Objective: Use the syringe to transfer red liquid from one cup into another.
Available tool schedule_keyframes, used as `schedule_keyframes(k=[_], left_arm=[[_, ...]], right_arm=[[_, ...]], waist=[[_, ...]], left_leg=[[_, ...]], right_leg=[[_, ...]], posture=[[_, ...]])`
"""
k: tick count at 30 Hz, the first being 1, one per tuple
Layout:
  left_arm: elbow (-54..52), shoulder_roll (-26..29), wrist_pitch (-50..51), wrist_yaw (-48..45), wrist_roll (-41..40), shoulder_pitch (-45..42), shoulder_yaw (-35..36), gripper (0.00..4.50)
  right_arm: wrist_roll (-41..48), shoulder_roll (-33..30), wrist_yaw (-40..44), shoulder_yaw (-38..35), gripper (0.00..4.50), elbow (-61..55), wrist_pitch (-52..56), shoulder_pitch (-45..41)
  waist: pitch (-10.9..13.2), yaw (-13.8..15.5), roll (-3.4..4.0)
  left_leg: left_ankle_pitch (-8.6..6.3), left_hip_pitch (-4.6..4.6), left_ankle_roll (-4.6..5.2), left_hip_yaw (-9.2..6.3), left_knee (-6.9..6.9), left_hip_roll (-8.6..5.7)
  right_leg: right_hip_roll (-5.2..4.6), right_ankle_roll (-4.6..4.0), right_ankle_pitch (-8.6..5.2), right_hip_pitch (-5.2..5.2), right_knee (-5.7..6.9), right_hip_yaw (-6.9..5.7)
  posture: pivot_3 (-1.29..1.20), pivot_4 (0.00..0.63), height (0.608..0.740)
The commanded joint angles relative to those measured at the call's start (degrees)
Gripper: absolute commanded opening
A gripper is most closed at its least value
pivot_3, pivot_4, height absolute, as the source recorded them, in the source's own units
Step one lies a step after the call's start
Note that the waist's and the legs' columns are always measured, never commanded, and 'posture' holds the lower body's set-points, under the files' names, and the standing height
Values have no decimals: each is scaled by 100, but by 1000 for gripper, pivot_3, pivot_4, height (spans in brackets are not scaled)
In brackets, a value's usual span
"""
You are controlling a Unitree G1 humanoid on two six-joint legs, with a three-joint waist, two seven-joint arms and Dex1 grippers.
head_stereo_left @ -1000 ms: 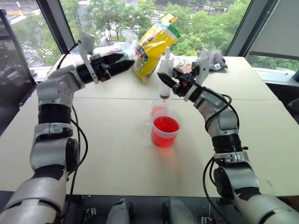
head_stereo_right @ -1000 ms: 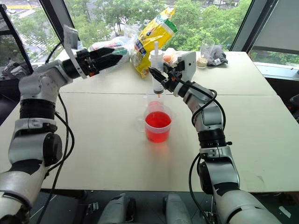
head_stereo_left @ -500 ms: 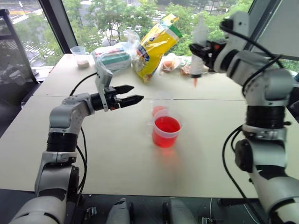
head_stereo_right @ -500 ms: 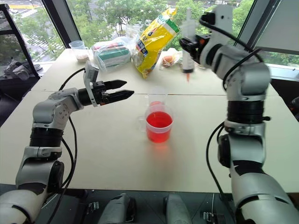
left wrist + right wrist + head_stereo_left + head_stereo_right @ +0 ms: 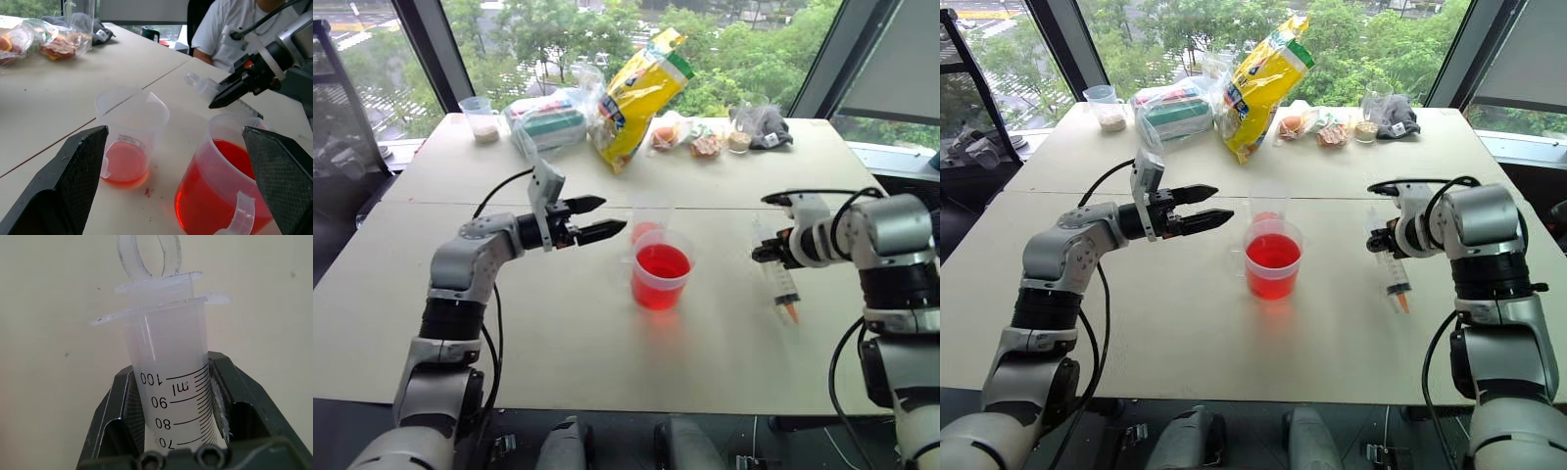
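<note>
The cup of red liquid (image 5: pixel 661 277) stands mid-table, its walls clear. Just behind it is another clear cup (image 5: pixel 646 227) with a thin layer of red liquid (image 5: pixel 124 164) at its bottom. My left gripper (image 5: pixel 607 216) is open and level, its tips just left of the two cups, which stand between its fingers (image 5: pixel 73 181) in the left wrist view. My right gripper (image 5: pixel 767 253) is shut on the syringe (image 5: pixel 782 286) barrel, well right of the cups. The syringe slants down, its orange tip near the table (image 5: pixel 558 343).
A yellow bag (image 5: pixel 641 86), clear bags of food (image 5: pixel 548 117), a dark cloth (image 5: pixel 762 125) and small cups with beige powder (image 5: pixel 481 119) line the far edge. A person in a white shirt (image 5: pixel 220 29) sits beyond the table's right side.
My right arm swung from above the cups out to the right and down, tipping the syringe from upright to slanting low over the table. My left gripper came down and closer to the cups.
</note>
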Motion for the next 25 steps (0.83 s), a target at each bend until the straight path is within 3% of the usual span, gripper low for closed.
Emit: schedule_keyframes(k=[1,3,9,12,16,20,25], left_arm=[[-375,119,124,-78,-207,36,2,4487],[-449,171,227,-119,-298,58,24,4487],[-728,389,497,-275,-491,190,-49,4500],[-835,428,641,-244,-610,260,-23,4500],[-1064,608,770,-255,-723,467,45,4500],[-1270,1041,787,-416,-759,709,115,4500],[-1405,1509,705,-632,-787,894,166,4500]], right_arm=[[-95,113,-82,-225,1468,-75,-141,66],[-111,200,-112,-301,1468,-86,-148,160],[-56,-34,114,-198,4327,-660,-459,447],[140,-403,410,-219,4431,-1272,-394,615],[633,-1502,1259,-356,4431,-2677,-663,1074],[1477,-2367,2463,-1271,4431,-4053,-1110,1691],[2067,-3024,3469,-2667,4431,-4889,-1311,2701]], waist=[[0,0,0],[-1,3,-1],[-1,10,-1],[-1,24,-1],[0,36,-1],[1,10,-3],[4,25,-8]], left_leg=[[0,0,0,1,0,0],[0,0,0,-1,1,0],[0,0,0,-1,1,0],[0,-1,0,-1,1,-1],[-2,0,3,-4,0,0],[-3,1,4,-6,-8,3],[-4,8,3,-8,-15,6]], right_leg=[[0,0,0,0,0,1],[1,0,0,1,0,0],[1,1,0,2,0,0],[0,1,0,2,-1,1],[0,1,-1,4,-7,0],[3,1,-1,4,-17,0],[5,-4,-4,12,-29,-3]], posture=[[0,150,740],[0,150,740],[0,150,740],[0,150,740],[0,150,740],[0,150,740],[0,150,740]])
